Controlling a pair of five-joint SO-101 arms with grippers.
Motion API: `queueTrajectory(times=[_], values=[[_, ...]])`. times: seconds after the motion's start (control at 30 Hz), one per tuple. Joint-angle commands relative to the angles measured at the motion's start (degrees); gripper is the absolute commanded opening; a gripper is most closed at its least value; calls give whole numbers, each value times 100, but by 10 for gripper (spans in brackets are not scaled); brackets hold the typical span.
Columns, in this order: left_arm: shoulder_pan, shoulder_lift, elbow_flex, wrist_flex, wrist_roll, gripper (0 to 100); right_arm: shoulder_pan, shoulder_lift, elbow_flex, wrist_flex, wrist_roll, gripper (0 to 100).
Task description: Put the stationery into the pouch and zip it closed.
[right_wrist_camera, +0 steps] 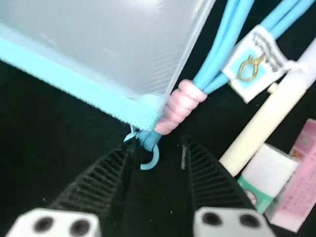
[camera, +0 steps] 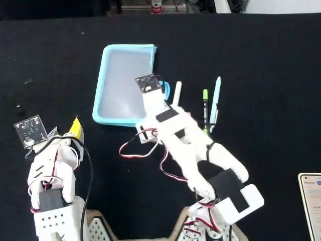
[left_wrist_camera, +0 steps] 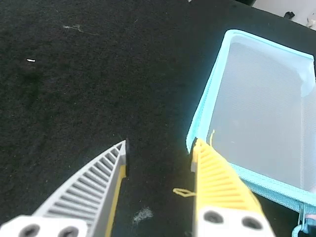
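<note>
The light-blue mesh pouch (camera: 125,83) lies flat near the table's middle. My right arm (camera: 175,135) stretches to the pouch's right edge. In the right wrist view my right gripper (right_wrist_camera: 157,148) is open, its black fingers standing on either side of the blue zipper pull ring (right_wrist_camera: 150,160) at the pouch (right_wrist_camera: 98,39) corner. Blue cords with a pink bead (right_wrist_camera: 177,103) and a tag (right_wrist_camera: 252,61) hang there. My left gripper (camera: 65,128) is open and holds nothing, just short of the pouch (left_wrist_camera: 261,98). A white pen (camera: 176,93), a green pen (camera: 205,108) and a pale-blue pen (camera: 215,100) lie right of the pouch.
A white tube with a green band (right_wrist_camera: 261,177) and a pink eraser (right_wrist_camera: 301,182) lie by the white pen (right_wrist_camera: 276,111). A phone-like card (camera: 311,201) sits at the table's right edge. Black cloth covers the table (camera: 261,55).
</note>
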Motion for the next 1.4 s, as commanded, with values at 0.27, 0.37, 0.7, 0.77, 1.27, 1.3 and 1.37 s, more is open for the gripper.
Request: queueTrajectory(times=[0.27,0.37,0.7,0.77,1.27,1.3,1.37], values=[[-13,-53,-110,-141,9,216,-70,444,-444,9,-44,138],[-22,-53,-110,-141,9,216,-70,673,-664,123,-44,138],[-40,-53,-110,-141,9,216,-35,541,-857,642,79,7],[-40,-53,-110,-141,9,216,-35,233,-752,765,211,11],[4,-53,-92,-141,9,216,-70,-2835,1015,1459,1996,12],[4,-53,-92,-141,9,216,-70,-2958,1042,1600,2040,13],[4,-53,-84,-141,9,216,-70,-3152,1077,1908,2066,31]])
